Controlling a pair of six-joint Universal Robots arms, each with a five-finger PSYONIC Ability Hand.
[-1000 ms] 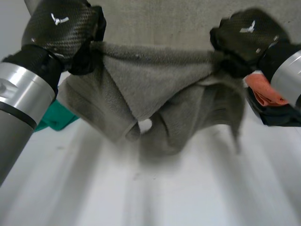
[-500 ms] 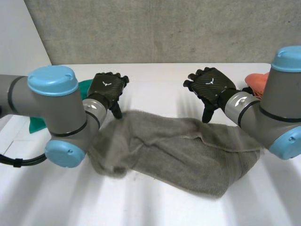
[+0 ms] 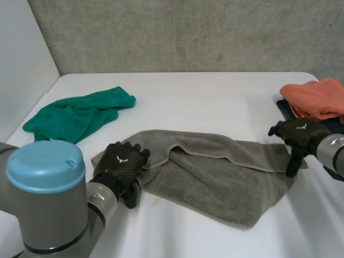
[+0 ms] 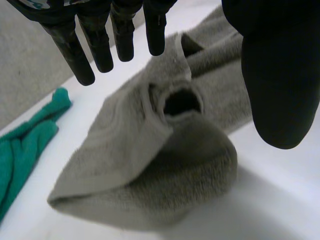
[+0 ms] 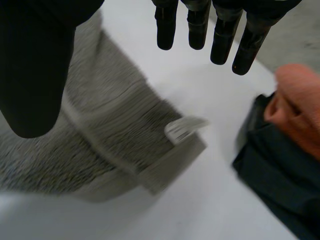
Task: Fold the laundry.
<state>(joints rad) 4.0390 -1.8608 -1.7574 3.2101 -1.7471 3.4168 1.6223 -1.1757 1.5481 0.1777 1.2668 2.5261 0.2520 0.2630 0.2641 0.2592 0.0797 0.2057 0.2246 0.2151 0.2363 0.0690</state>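
Black left hand (image 3: 122, 167): carbon-weave shell, small white emblem on the back, silver wrist ring behind it. Grey left arm (image 3: 54, 223), round light-blue cap (image 3: 45, 165). Black right hand (image 3: 301, 133): same weave, white emblem.

Grey towel (image 3: 215, 172): terry, rumpled, lying lengthwise across the middle of the white table (image 3: 215, 91). The end toward the table's left side is bunched into a rolled lump. The end toward its right side lies flatter, with a pale tag at the corner. Green cloth (image 3: 75, 115): crumpled heap, table's far left. Orange cloth (image 3: 314, 98): heaped on a dark cloth (image 5: 270, 175), table's far right edge.
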